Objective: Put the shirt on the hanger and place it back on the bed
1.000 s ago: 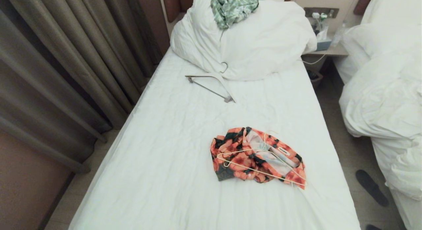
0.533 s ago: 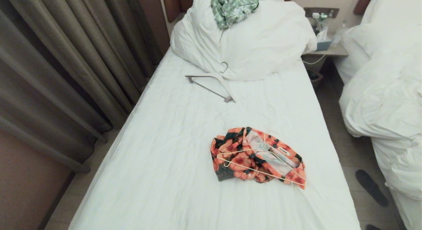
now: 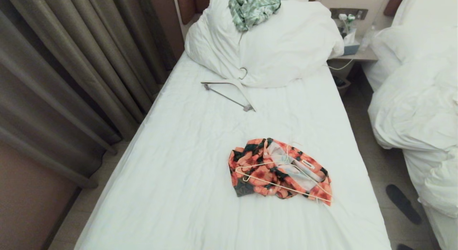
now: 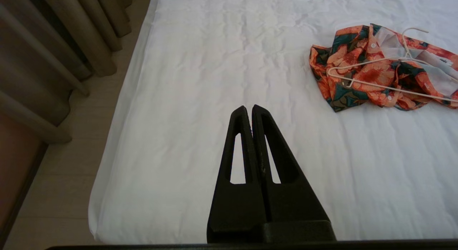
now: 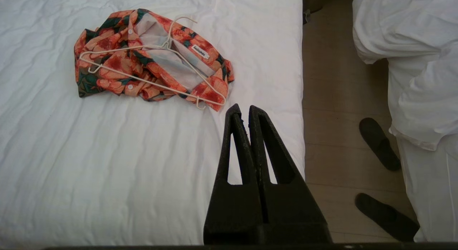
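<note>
Head view is showing the bed (image 3: 179, 192), long and covered with a wrinkly white sheet. A big puffy white duvet (image 3: 279, 46) is heaping up at its far end, and a green-and-white garment (image 3: 250, 6) is lying on top of that. Brown curtains (image 3: 71, 81) are hanging on the left, and another white bed (image 3: 418, 99) is sitting on the right. The shirt (image 3: 275, 167) is lying crumpled on the near right part of the bed, soft, with orange flowers and dark green leaves. The hanger (image 3: 282, 178) is resting on top of the shirt, a thin cream rod shaped like a triangle. Its long side is running across the bed, slanting nearer on the right, and its hook is pointing toward the duvet. A thicker white hanger (image 3: 232, 90) is lying near the duvet. Two dark slippers (image 5: 379, 142) are sitting on the floor. The left tool (image 4: 249, 108) is hanging over bare sheet with its black fingers pressed together. The right tool (image 5: 243, 108) is hanging near the bed's right edge, just beside the shirt, also pressed together, pinching nothing.
</note>
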Robot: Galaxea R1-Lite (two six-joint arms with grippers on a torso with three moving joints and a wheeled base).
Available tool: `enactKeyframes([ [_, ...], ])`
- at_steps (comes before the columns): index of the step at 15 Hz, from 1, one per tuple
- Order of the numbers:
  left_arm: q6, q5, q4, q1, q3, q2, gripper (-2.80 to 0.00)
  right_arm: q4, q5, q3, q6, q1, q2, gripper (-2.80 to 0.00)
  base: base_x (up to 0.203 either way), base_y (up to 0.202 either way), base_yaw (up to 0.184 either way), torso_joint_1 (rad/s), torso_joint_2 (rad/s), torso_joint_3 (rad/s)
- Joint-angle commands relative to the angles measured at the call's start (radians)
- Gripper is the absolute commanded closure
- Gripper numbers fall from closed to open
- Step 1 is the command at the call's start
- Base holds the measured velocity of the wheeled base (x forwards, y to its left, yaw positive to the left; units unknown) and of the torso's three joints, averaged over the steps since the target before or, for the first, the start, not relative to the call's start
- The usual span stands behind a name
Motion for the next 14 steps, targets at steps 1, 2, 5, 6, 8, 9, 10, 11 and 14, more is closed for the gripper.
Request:
enactKeyframes([
  [1,0.000,-0.001,0.000,0.000,0.002,0.003,0.00,-0.001,0.000,0.001,0.000,0.000,0.002,0.00,0.000,0.000,0.000,0.000,0.00,0.000],
  [2,0.000,-0.001,0.000,0.000,0.002,0.003,0.00,-0.001,0.000,0.001,-0.002,0.000,0.002,0.00,0.000,0.000,0.000,0.000,0.00,0.000],
  [5,0.000,-0.001,0.000,0.000,0.002,0.003,0.00,-0.014,0.000,0.004,-0.002,0.000,0.002,0.00,0.000,0.000,0.000,0.000,0.00,0.000],
  [6,0.000,-0.001,0.000,0.000,0.002,0.003,0.00,-0.023,0.000,0.007,-0.001,0.000,0.002,0.00,0.000,0.000,0.000,0.000,0.00,0.000],
  [8,0.000,-0.001,0.000,0.000,0.002,0.003,0.00,-0.028,0.000,0.009,0.000,0.000,0.002,0.00,0.000,0.000,0.000,0.000,0.00,0.000],
  [9,0.000,-0.001,0.000,0.000,0.002,0.003,0.00,-0.028,0.000,0.009,0.000,0.000,0.002,0.00,0.000,0.000,0.000,0.000,0.00,0.000],
  [10,0.000,-0.001,0.000,0.000,0.002,0.003,0.00,-0.027,0.000,0.009,0.000,0.000,0.002,0.00,0.000,0.000,0.000,0.000,0.00,0.000],
  [11,0.000,-0.001,0.000,0.000,0.002,0.003,0.00,-0.024,0.000,0.008,-0.002,0.000,0.002,0.00,0.000,0.000,0.000,0.000,0.00,0.000],
  [14,0.000,-0.001,0.000,0.000,0.002,0.003,0.00,-0.027,0.000,0.009,-0.002,0.000,0.002,0.00,0.000,0.000,0.000,0.000,0.00,0.000],
])
